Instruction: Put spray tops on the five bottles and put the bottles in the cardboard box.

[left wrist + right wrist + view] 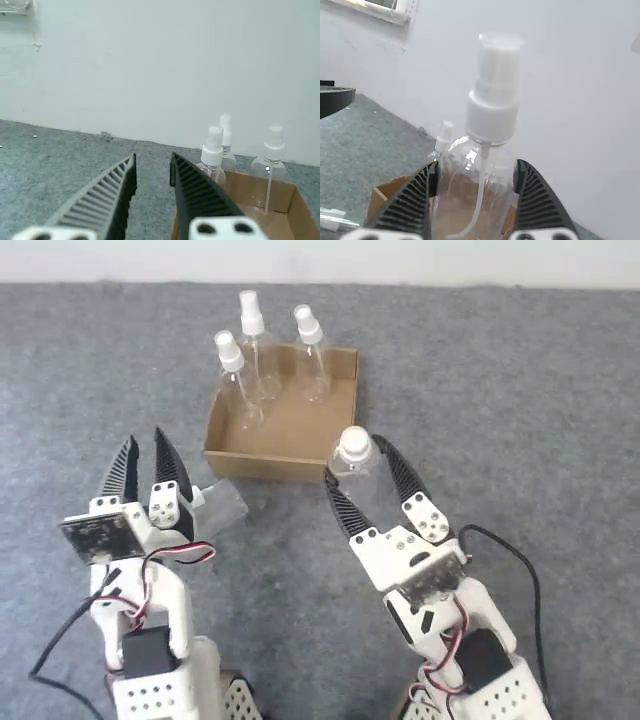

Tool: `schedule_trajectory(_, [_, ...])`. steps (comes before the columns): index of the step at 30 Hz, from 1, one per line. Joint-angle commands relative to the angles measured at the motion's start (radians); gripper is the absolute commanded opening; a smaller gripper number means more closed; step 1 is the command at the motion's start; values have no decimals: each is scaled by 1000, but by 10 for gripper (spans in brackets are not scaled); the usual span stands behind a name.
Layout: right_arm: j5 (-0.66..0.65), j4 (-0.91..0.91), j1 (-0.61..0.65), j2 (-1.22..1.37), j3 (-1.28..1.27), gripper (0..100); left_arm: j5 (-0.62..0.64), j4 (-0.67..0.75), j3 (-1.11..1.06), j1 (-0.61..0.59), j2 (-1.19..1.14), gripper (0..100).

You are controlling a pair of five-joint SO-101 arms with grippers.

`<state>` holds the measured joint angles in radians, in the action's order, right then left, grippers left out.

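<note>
Capped bottle clamped in right gripper at cardboard box front edge; left gripper parted, empty.

**Grey carpet, white wall**

A grey carpet covers the whole work surface, left to right. Along its far edge rises a plain white wall. A white frame is fixed high on the wall. A few pale specks lie on the carpet near the wall's foot.

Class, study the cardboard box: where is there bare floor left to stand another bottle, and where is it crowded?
Free: the front half of the cardboard box, between its front wall and the three standing bottles, roomiest toward the front right corner. Crowded: the back, where those bottles stand close together.
</note>
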<state>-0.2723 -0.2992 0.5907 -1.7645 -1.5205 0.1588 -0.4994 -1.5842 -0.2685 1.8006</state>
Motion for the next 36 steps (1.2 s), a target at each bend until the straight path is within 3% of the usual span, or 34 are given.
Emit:
schedule_trajectory(1, [12,41,-12,-19,130,12,20,35,39,-9,18,109])
schedule_trajectory(11, [3,216,59,68,189,12,20,40,25,-9,18,109])
schedule_trajectory(22, [11,435,62,615,440,12,17,40,24,-9,18,109])
schedule_trajectory(33, [12,760,59,1084,499,16,14,41,16,-11,18,109])
schedule_trajectory(36, [12,854,59,1187,502,17,14,121,-24,-15,17,109])
